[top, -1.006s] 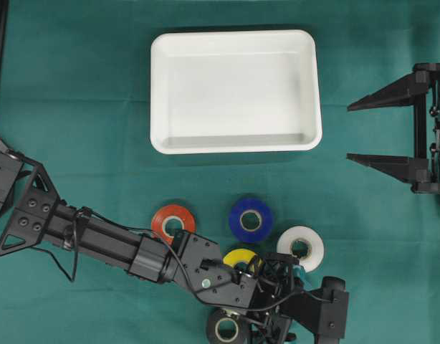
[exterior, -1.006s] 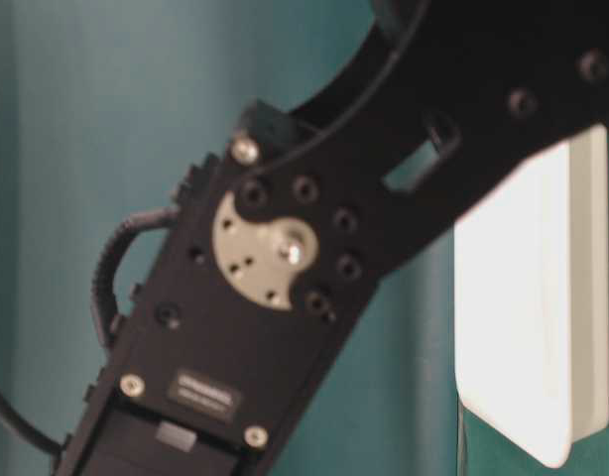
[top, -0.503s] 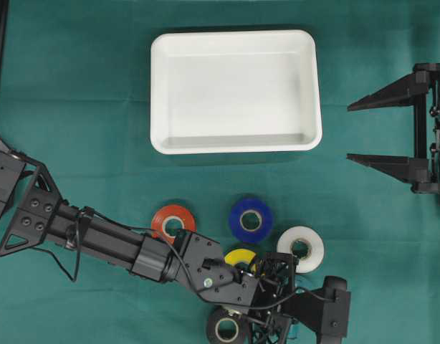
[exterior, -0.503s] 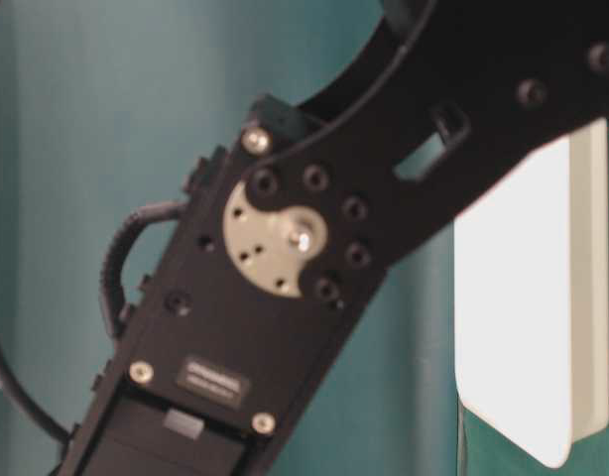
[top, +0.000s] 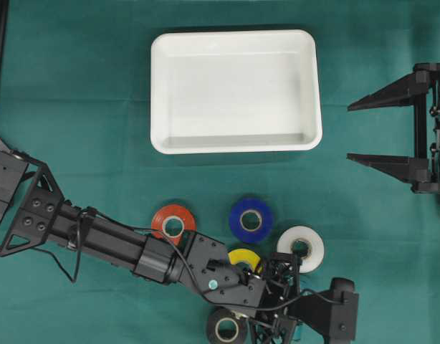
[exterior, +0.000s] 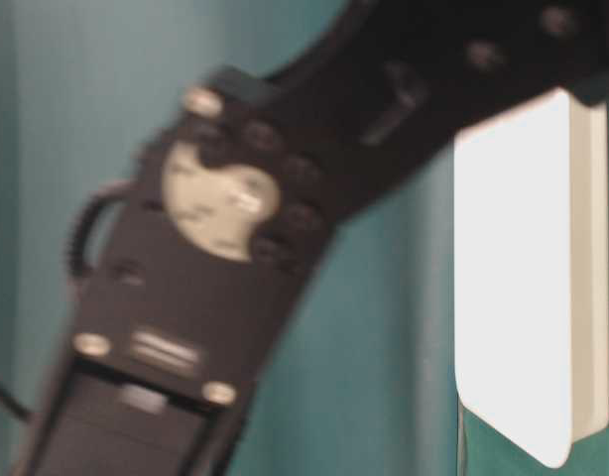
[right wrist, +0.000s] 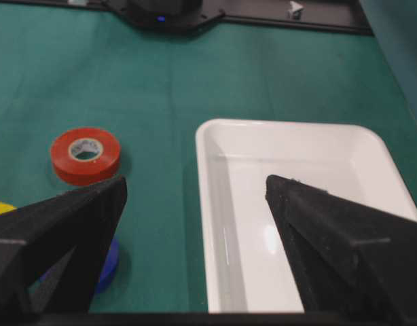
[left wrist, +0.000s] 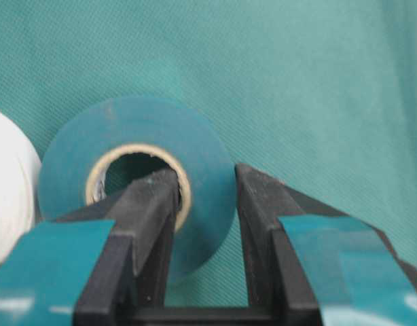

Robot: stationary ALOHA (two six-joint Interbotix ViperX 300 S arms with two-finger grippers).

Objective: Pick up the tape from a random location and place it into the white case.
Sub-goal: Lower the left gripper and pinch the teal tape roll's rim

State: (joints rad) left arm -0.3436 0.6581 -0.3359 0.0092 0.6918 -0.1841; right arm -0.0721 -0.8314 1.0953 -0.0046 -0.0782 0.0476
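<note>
Left wrist view is the only one showing the grip: left gripper [left wrist: 203,217] is clamped on a teal tape roll [left wrist: 137,180], one finger [left wrist: 151,210] inside the core, the other against the outer wall. The roll lies flat on the green cloth [left wrist: 310,81], with a white roll [left wrist: 8,190] just beside it at the frame's left edge.

Overhead view hides nearly all of that. The left gripper [top: 288,331] sits at the bottom edge, under the arm's wrist and cables, and only a sliver of teal shows there. This view does give the layout: white case [top: 236,143] up top, centred, well apart from the left gripper and the teal roll. Nothing is in the case.

Rolls visible overhead besides the teal one:
- one red roll [top: 173,221]
- one blue roll [top: 251,220]
- one white roll [top: 300,248]
- one yellow roll [top: 244,257], part covered by the arm
- one black roll [top: 226,327], at the bottom edge

Six rolls with the teal one. One case.

Right gripper [top: 378,131] is parked at the right edge overhead, fingers spread wide, holding nothing, apart from the case. Right wrist view looks between those fingers: case [right wrist: 303,204] on the right, red roll [right wrist: 85,155] on the left, slivers of yellow and blue low left.

Table-level view is blurred: mostly the dark left arm [exterior: 195,288] up close, with the white case [exterior: 533,278] behind it at the right. No rolls visible there.
</note>
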